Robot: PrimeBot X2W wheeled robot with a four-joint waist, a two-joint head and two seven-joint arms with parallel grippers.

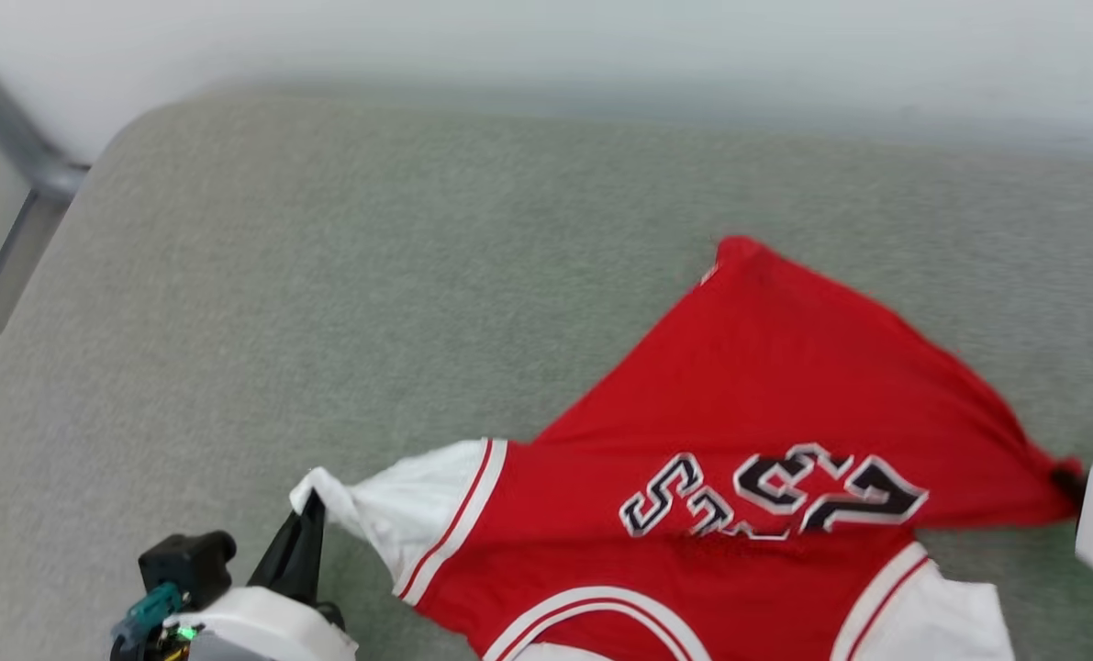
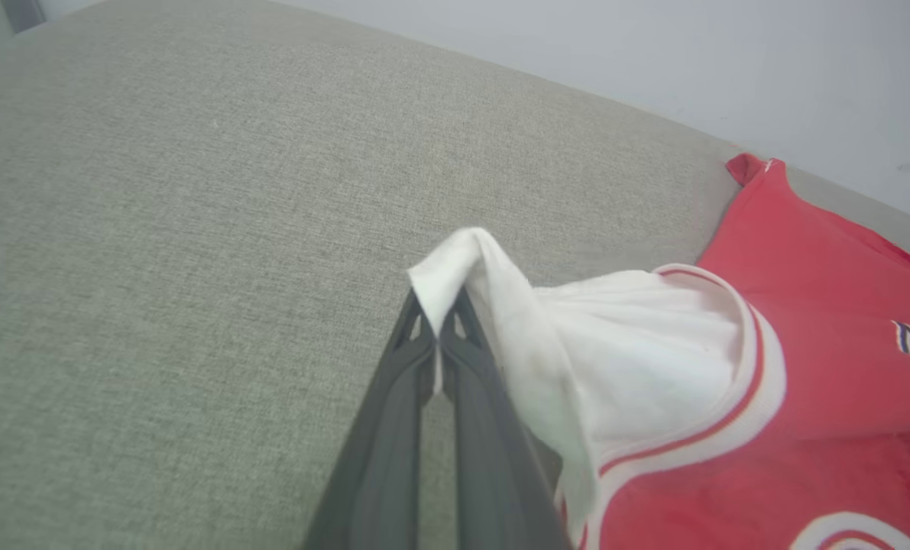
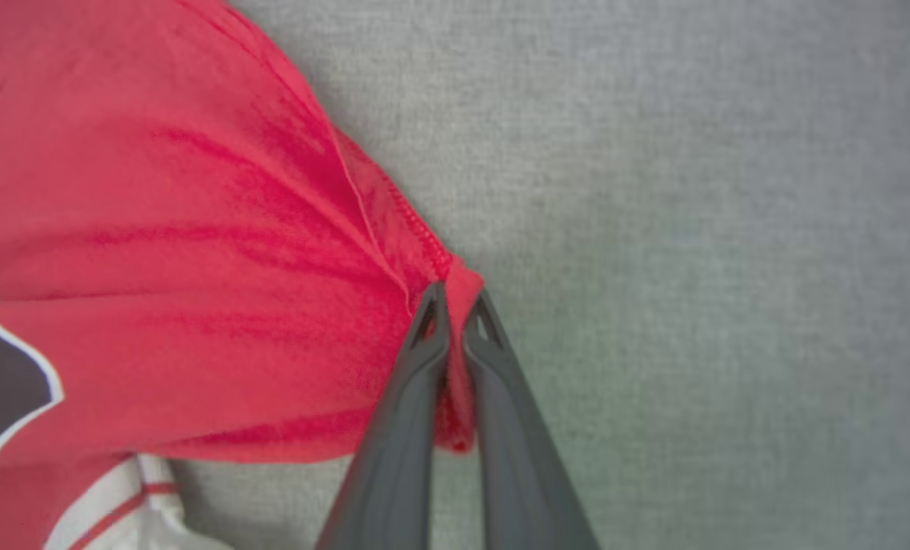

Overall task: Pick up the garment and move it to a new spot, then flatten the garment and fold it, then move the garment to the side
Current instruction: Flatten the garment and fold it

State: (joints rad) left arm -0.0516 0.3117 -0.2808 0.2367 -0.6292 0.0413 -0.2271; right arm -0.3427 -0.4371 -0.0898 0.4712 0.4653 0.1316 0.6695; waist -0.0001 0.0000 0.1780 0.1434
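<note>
The garment [image 1: 766,404] is a red jersey with white sleeves and black "23" lettering, spread over the grey-green cushion at the right and front of the head view. My left gripper [image 1: 307,509] at the lower left is shut on the tip of a white sleeve [image 2: 615,359]; in the left wrist view the left gripper [image 2: 441,305] pinches that white cloth between its dark fingers. At the right edge, my right gripper [image 1: 1067,479] is shut on a red corner of the garment. The right wrist view has the right gripper [image 3: 455,299] clamped on the bunched red hem [image 3: 195,252].
The grey-green fabric surface [image 1: 372,275] stretches wide to the left and back of the garment. Its rounded far-left corner meets a grey metal frame [image 1: 23,156]. A pale wall [image 1: 546,46] runs along the back edge.
</note>
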